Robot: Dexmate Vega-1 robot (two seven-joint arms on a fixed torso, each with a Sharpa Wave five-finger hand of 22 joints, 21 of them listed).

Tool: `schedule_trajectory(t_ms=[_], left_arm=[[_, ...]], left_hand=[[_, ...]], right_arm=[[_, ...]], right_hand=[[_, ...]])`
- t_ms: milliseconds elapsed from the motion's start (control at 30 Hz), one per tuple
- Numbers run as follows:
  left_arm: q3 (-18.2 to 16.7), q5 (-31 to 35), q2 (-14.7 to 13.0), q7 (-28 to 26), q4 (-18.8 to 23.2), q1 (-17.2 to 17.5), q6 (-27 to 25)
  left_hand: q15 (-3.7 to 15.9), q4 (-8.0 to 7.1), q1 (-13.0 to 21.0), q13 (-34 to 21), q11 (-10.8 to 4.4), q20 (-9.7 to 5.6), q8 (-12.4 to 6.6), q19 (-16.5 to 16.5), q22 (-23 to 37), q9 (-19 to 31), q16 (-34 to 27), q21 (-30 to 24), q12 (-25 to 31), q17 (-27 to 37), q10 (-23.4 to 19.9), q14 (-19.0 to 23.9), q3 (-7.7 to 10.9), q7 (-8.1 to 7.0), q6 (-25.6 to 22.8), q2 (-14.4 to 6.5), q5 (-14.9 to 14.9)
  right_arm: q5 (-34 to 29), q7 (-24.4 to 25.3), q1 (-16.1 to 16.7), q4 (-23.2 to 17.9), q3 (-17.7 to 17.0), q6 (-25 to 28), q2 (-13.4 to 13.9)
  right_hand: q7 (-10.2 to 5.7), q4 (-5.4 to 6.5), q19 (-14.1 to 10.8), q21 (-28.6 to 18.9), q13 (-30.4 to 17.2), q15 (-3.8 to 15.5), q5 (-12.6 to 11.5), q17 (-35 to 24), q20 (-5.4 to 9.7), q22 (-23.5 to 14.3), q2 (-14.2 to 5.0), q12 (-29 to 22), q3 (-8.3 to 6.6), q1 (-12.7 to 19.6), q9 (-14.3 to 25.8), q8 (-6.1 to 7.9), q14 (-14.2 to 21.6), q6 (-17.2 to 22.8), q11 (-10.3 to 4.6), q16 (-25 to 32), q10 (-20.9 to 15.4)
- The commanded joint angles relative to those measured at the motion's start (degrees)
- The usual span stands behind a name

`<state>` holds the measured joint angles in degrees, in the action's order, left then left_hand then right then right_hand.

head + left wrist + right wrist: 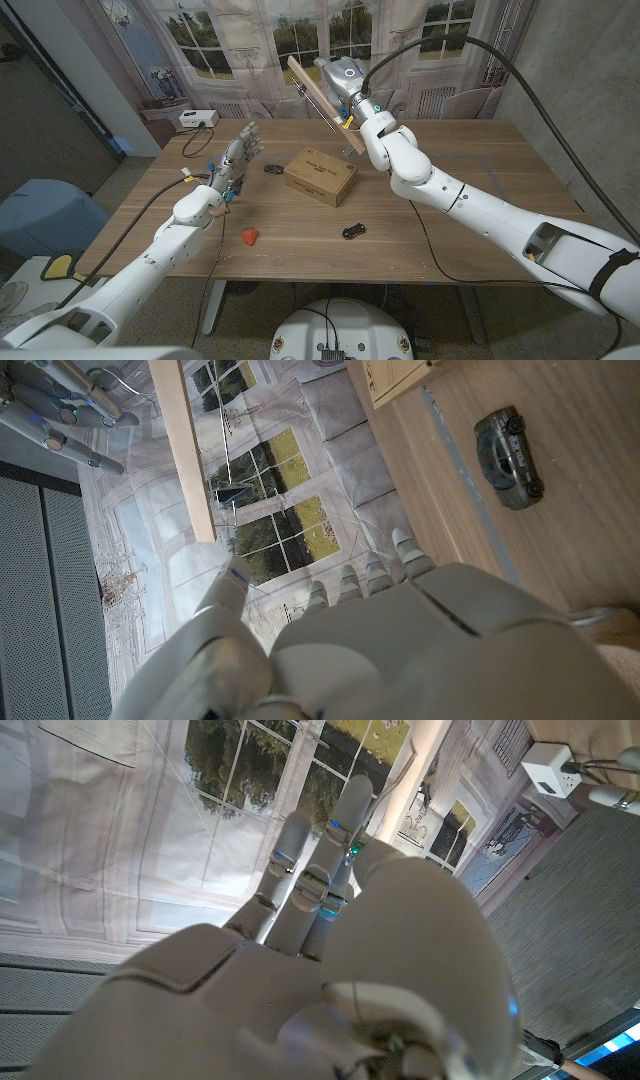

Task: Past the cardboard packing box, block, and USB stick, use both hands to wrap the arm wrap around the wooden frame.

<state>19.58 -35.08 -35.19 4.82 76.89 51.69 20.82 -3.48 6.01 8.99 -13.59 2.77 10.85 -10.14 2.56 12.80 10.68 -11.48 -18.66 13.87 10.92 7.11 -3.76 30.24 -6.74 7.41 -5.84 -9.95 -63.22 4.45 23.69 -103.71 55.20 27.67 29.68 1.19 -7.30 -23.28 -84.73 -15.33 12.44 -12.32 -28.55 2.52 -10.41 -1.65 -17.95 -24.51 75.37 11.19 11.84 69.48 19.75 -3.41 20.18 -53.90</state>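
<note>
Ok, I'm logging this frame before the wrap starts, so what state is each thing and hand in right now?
Wooden frame: tilted, at the table's far side, right hand at it.
Cardboard packing box: closed, lying flat mid-table.
Red block: loose on the table, untouched.
Small dark car: on the table, untouched.
Left hand: raised, fingers apart, holding nothing.
Right hand: up at the frame; grip cannot be told.

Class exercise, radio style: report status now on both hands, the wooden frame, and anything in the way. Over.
Left hand raised, open, holding nothing. Right hand up at the wooden frame; grip unclear. Cardboard box, red block, small toy car on table before the frame. Over.
</note>
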Motion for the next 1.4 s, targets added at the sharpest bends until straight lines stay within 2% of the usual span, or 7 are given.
schedule_trajectory(t_ms=[33, 333, 600, 867, 1000, 1200, 1400], left_arm=[[-0.7, 2.0, -3.8, -3.8, 8.0, 3.4, -4.0], [-2.4, 3.8, -11.6, -7.9, 19.2, 6.7, -14.8], [-7.5, 4.4, -23.8, -14.2, 34.4, 12.5, -32.7], [-11.5, 4.0, -34.2, -19.8, 47.2, 14.1, -55.3], [-11.8, 4.1, -36.1, -23.4, 51.4, 13.0, -65.9], [-8.7, 5.2, -34.5, -28.4, 53.9, 8.9, -78.6], [3.1, 10.5, -33.8, -26.7, 54.6, -2.4, -88.9]], left_hand=[[-0.07, 0.19, 0.0, 0.0, -0.2, -0.18, -0.09, -0.3, 0.0, 0.0, -0.3, -0.3, 0.1, 0.1, -0.2, 0.3, 0.51, -0.04, 0.5, 0.2, -0.1], [-0.34, 1.76, 1.2, -0.1, 0.41, -0.59, -0.38, -0.5, -0.1, 0.0, -0.7, -0.3, 0.4, 0.0, -1.1, 1.8, 0.52, -0.16, 1.3, 1.6, -0.2], [-0.08, 3.45, 2.5, -0.3, 0.81, -0.41, -1.89, -2.0, -0.2, 0.1, -1.9, -0.8, 1.4, 0.4, -3.5, 5.9, -0.39, 1.62, -1.3, 5.0, 0.1], [0.84, 3.94, 5.5, -0.7, 0.1, -1.33, -3.68, -4.9, -0.2, 0.3, -2.6, -1.9, 2.7, 0.8, -6.7, 8.5, -0.24, 3.33, -6.8, 6.3, -0.2], [1.93, 4.08, 7.6, -0.9, -0.65, -2.21, -4.12, -7.7, -0.2, 0.3, -3.5, -3.0, 3.4, 0.9, -8.7, 11.3, -0.22, 3.73, -8.8, 7.2, -0.3], [3.03, 4.2, 10.8, -1.2, -1.82, -2.36, -4.94, -10.7, -0.1, 0.4, -4.4, -4.3, 4.7, 1.0, -12.4, 14.4, -0.14, 3.85, -12.3, 8.2, -0.6], [2.82, 4.43, 13.0, -1.2, -2.2, -1.72, -5.02, -11.1, -0.2, 0.4, -3.5, -4.4, 4.7, 0.8, -12.6, 13.0, 0.0, 3.31, -13.0, 8.8, -0.8]], right_arm=[[-4.1, -8.1, -1.0, -1.9, -1.0, -5.7, 0.5], [-5.0, -7.0, -0.1, -2.7, -2.9, -10.1, 1.4], [-4.1, -3.2, 0.5, -2.3, -5.1, -15.2, 3.4], [5.3, -2.1, 0.6, -1.1, -9.7, -20.1, 3.7], [6.7, -0.8, 0.7, -0.8, -11.1, -21.0, 4.4], [8.8, -0.8, 1.4, -0.9, -12.8, -20.7, 5.4], [10.8, -1.5, 1.9, -1.9, -14.7, -20.2, 6.7]], right_hand=[[-1.3, -0.62, 0.6, 0.0, -0.5, 1.12, -0.3, -0.3, 8.62, -0.2, -0.56, 0.1, -0.26, 0.5, 0.2, 0.04, 1.0, 0.7, -5.33, 0.2, -4.7], [-2.14, -0.45, 1.1, 0.0, -1.1, 1.14, -0.5, -0.6, 8.57, -0.2, -0.85, 0.2, 0.09, 0.5, 0.2, 0.43, 0.8, 1.9, -5.64, 0.2, -4.6], [-2.78, -0.5, 1.6, 0.0, -1.4, 1.13, -0.7, -0.9, 8.63, -0.2, -0.98, 0.3, 0.5, 0.7, 0.2, 0.73, 0.6, 3.1, -5.89, 0.0, -5.0], [-2.88, -0.51, 1.9, -0.1, -1.3, 1.14, -0.8, -1.0, 8.7, -0.2, -1.08, 0.5, 0.79, 0.9, 0.2, 0.76, 0.6, 3.5, -6.23, 0.0, -5.0], [-2.81, -0.52, 2.0, -0.1, -1.3, 1.15, -0.8, -1.0, 8.71, -0.2, -1.18, 0.7, 0.9, 1.0, 0.2, 0.7, 0.6, 3.6, -6.24, 0.0, -5.0], [-2.76, -0.5, 2.1, -0.2, -1.3, 1.14, -0.9, -1.1, 8.71, -0.3, -1.29, 0.8, 1.12, 1.0, 0.2, 0.68, 0.6, 3.7, -6.05, 0.0, -5.2], [-2.72, -0.52, 2.3, -0.3, -1.2, 1.15, -0.9, -1.0, 8.73, -0.3, -1.41, 1.0, 1.33, 1.1, 0.2, 0.67, 0.7, 3.9, -5.9, -0.1, -5.4]])
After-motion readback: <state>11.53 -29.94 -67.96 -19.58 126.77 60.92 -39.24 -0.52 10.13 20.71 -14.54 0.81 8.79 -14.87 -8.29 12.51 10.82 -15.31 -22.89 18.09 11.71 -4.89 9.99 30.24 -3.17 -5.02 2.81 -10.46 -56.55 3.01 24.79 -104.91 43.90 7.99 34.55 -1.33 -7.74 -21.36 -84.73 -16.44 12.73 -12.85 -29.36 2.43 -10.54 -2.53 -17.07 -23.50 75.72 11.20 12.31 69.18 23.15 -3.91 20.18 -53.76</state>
